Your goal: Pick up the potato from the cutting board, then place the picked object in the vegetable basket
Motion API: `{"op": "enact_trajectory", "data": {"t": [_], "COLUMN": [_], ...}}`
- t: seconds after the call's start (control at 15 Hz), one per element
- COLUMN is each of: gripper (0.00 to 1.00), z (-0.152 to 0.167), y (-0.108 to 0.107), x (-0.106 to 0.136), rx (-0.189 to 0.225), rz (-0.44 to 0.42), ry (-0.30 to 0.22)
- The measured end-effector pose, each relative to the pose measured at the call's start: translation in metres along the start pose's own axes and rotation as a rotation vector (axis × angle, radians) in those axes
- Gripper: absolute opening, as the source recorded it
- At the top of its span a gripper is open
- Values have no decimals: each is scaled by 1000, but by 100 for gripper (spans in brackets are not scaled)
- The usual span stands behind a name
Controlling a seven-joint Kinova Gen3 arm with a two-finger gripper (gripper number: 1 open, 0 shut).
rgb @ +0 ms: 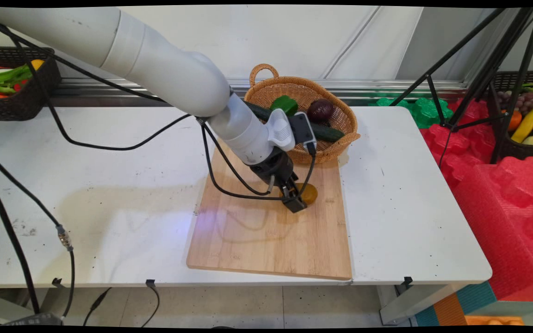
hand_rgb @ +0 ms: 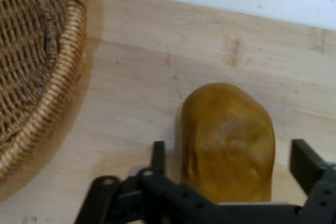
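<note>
Currently the gripper (rgb: 300,200) is lowered onto the wooden cutting board (rgb: 266,236), with its black fingers (hand_rgb: 304,162) spread apart on either side of a brownish-yellow potato-like object (rgb: 310,193). In the hand view the object (hand_rgb: 228,140) lies between the two fingers; a gap shows on the right side, so the jaws are open and not clamped, and contact on the left side cannot be confirmed. The object rests directly on the board, in the board's upper right part, just at the 6 o'clock side of the wicker basket (rgb: 340,121). The basket overlaps the board's far edge and its woven rim (hand_rgb: 47,98) shows at 9 o'clock of the object in the hand view. Inside the basket lie a long dark green cucumber (rgb: 329,133), a green pepper (rgb: 285,104) and a dark purple round item (rgb: 320,110). The white table (rgb: 86,185) carries the board and basket. At 10 o'clock of the table, a black crate (rgb: 16,99) holds assorted vegetables. At 3 o'clock, beyond the table, red foam blocks (rgb: 502,194) and a black tripod (rgb: 484,64) stand.
</note>
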Motion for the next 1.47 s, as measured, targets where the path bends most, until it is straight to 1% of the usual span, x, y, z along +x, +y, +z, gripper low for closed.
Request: {"op": "enact_trajectory", "data": {"t": [0.07, 0.4, 0.53, 0.67, 0.93, 1.13, 1.2, 1.33, 1.47], "gripper": [0, 0, 0, 0, 0, 0, 0, 0, 0], "z": [1, 0, -10, -27, -74, -101, -108, -114, -116], "y": [0, 5, 7, 7, 0, -13, -20, -30, -43], "x": [0, -5, -3, 2, 21, 37, 41, 47, 54], "rx": [-1, 3, 8, 21, 83, 135, 155, 182, 205], "rz": [0, 15, 16, 19, 5, -19, -28, -31, -33], "ry": [-1, -4, 11, 39, 112, 165, 177, 188, 188]}}
